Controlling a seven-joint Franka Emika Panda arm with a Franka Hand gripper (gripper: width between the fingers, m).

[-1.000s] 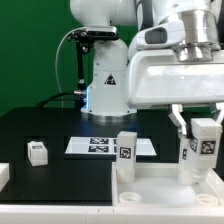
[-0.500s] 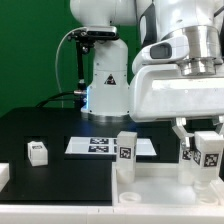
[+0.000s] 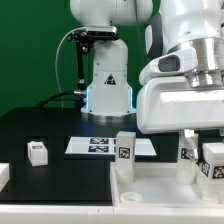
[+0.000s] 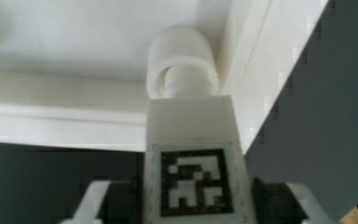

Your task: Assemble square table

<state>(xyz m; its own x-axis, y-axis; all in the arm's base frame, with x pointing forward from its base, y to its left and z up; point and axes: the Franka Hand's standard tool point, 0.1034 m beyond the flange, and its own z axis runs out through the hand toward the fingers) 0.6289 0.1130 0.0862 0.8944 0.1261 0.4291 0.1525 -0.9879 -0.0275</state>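
Observation:
The square table's white top (image 3: 150, 192) lies at the front, its raised rim toward me. One tagged white leg (image 3: 126, 148) stands upright at its far corner on the exterior view's left. A second leg (image 3: 187, 152) stands further right. My gripper (image 3: 212, 158) is shut on a third tagged leg (image 3: 213, 164), held upright over the top's right side. In the wrist view this leg (image 4: 195, 150) runs between my two fingers (image 4: 101, 202), its rounded end at the top's white corner (image 4: 265, 50).
The marker board (image 3: 100, 146) lies on the black table behind the top. A loose tagged leg (image 3: 38, 152) sits at the exterior view's left, with another white part (image 3: 3, 176) at the frame edge. The robot base (image 3: 105, 85) stands behind.
My gripper has carried the leg toward the exterior view's right and lower, closer to the table top. The grip has not changed.

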